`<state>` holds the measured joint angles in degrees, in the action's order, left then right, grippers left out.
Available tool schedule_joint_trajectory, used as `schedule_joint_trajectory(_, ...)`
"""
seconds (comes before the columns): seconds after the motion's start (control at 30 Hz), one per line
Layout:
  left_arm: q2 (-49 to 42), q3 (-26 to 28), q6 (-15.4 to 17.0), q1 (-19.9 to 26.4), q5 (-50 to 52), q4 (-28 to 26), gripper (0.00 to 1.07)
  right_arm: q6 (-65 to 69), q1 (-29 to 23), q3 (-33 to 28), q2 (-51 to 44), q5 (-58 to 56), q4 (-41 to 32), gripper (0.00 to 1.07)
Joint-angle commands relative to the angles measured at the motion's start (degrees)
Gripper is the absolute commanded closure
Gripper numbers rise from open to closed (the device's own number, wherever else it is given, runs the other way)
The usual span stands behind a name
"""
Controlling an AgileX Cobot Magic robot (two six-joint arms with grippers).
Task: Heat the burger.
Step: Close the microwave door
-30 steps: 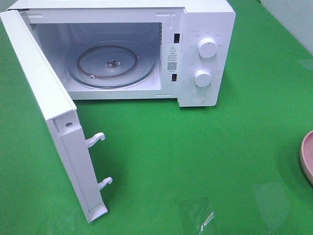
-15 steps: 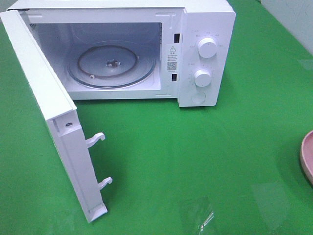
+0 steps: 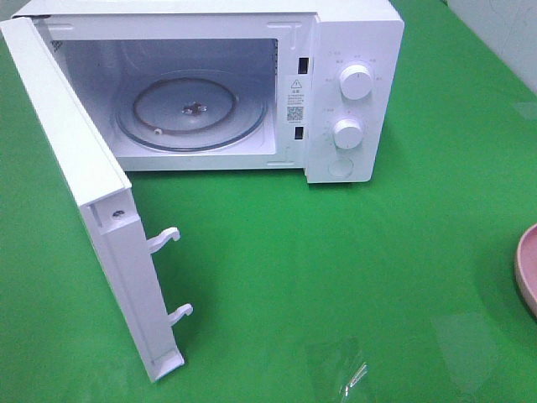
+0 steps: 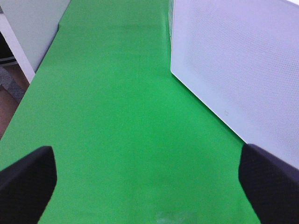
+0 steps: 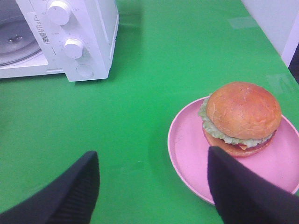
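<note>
We begin nearest the arms. The right end effector (image 5: 152, 186) stands with its jaws apart and empty, above the green worktop (image 5: 154, 65) and short of the pink plate (image 5: 187, 154). The burger (image 5: 240, 119) sits upright on that plate, toward its far side, untouched. The left end effector (image 4: 147, 182) is spread wide and holds nothing; it hangs beside the outer face of the microwave door (image 4: 243, 65).

In our judgement the step in hand is the approach to grasp. We recommend centring the jaws on the bun before descending and closing on its sides, since a soft, layered item may shear or tilt. The plate may slide if nudged.

Farther off, the microwave (image 3: 352, 50) stands with its door swung fully open and its glass turntable (image 3: 191, 113) bare. The worktop is a smooth green sheet with some glare; pale walls border it.
</note>
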<state>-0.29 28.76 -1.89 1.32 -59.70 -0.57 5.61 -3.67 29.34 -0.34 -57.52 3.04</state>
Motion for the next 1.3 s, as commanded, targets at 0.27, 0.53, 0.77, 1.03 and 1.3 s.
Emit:
schedule_joint_trajectory(0.27, -1.0, -0.1, -0.1, 0.1, 0.3, -0.1, 0.09, -0.8, 0.3, -0.2, -1.3, 0.0, -0.1, 0.44)
schedule_joint_trajectory(0.53, -0.9, 1.5, -0.1, 0.1, 2.1, -0.1, 0.09, -0.8, 0.3, -0.2, -1.3, 0.0, -0.1, 0.44)
schedule_joint_trajectory(0.77, 4.7, 2.6, -0.1, 0.1, 8.9, 0.1, 0.26, -0.8, 0.3, -0.2, -1.3, 0.0, -0.1, 0.44)
schedule_joint_trajectory(1.03, 12.9, 2.6, -0.1, 0.1, 19.1, 0.2, 0.52, -0.8, 0.3, -0.2, -1.3, 0.0, -0.1, 0.44)
schedule_joint_trajectory(1.3, 27.7, 2.3, -0.2, 0.1, 29.0, 0.6, 1.07, -0.8, 0.3, -0.2, -1.3, 0.0, -0.1, 0.44)
